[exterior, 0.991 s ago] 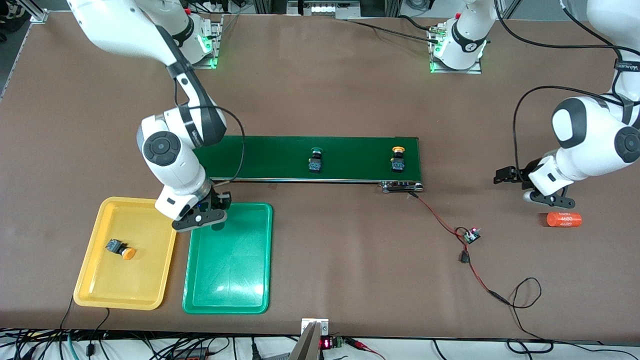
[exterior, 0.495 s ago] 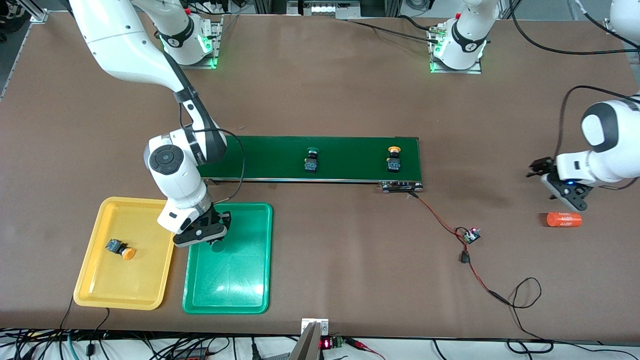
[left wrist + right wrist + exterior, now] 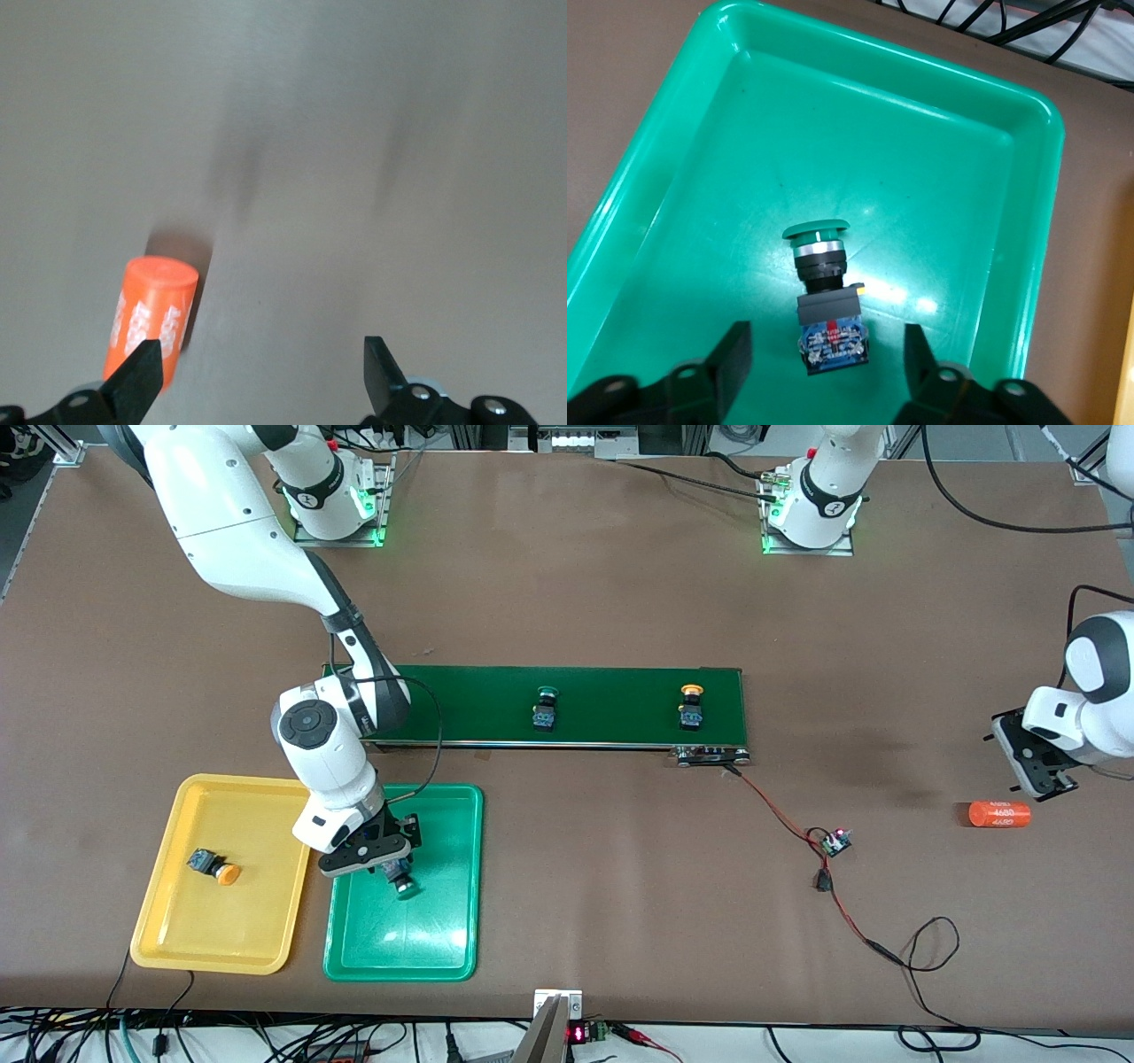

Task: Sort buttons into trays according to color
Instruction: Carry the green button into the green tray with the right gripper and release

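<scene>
Brown and matte, the counter [image 3: 567,602] carries a long dark green belt [image 3: 620,707] across its middle, with the two trays lying nearer the front camera than the belt's end at the right arm's side.

The right gripper [image 3: 824,367] hangs low over the green tray [image 3: 673,186], its black fingers [image 3: 731,354] spread wide. A green button [image 3: 824,292] lies on its side on the tray floor in the gap between those fingers, touched by neither; its round green cap points away from the gripper and its blocky black body, with a small coloured label on the end, sits closest to the fingers. In the front view this button [image 3: 403,883] shows just under the gripper [image 3: 376,856], in the part of the green tray [image 3: 443,957] closer to the belt. The tray is glossy plastic, shallow, with rounded corners and a raised rim.

Beside the green tray, toward the right arm's end of the counter, sits the yellow tray [image 3: 168,939] of the same shape, holding a yellow-orange button [image 3: 215,866] lying on its side.

On the belt lie a second green button [image 3: 545,710] and a second yellow-orange button [image 3: 690,707], well apart.

The left gripper [image 3: 261,376] is moving far from the belt at the left arm's end of the counter, fingers [image 3: 383,372] wide with nothing between them, over bare counter beside a smooth orange cylinder [image 3: 151,314] with white print.
</scene>
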Robot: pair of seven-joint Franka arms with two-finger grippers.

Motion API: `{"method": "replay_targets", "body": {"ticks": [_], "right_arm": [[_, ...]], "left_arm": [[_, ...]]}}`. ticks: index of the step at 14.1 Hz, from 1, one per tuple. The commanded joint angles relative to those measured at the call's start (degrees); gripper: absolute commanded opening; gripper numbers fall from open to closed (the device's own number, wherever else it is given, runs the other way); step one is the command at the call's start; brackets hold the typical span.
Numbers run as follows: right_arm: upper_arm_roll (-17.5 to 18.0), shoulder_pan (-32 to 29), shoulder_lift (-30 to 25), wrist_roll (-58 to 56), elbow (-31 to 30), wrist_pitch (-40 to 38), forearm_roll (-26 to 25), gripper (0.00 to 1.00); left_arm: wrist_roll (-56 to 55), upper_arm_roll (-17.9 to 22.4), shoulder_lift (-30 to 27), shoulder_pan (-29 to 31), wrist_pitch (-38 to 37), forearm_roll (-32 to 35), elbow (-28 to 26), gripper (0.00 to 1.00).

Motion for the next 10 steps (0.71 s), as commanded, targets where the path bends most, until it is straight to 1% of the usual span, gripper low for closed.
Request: {"method": "replay_targets", "body": {"ticks": [1,3,5,8,9,10], "right_arm": [[-0.79,1.04,0.79,-0.07,1.40,0.46,-0.47,0.85],[-0.79,1.13,0.18,-0.16,1.40,-0.24,-0.21,0.85],[-0.44,1.39,-1.48,0.10,1.31,-4.96,0.75,0.86],[-0.44,3.67,-7.36,1.16,1.05,-16.46,4.09,0.91],[-0.44,4.02,-9.82,1.16,0.26,-19.98,4.54,0.92],[-0.44,4.03,-12.97,1.34,-1.75,-23.41,4.54,0.97]], "left_arm": [[8.16,-0.77,7.07,2.25,0.78,0.96,5.79,1.00],[10.01,-0.77,9.10,3.05,0.78,0.96,7.55,1.00],[11.68,-0.86,9.80,3.05,0.78,0.96,8.87,1.00],[11.87,-0.86,9.90,2.88,0.78,0.88,9.40,1.00],[11.87,-0.86,9.98,2.79,0.86,0.88,9.40,1.00],[11.87,-0.86,10.24,2.79,0.87,0.88,9.40,1.00]]}}
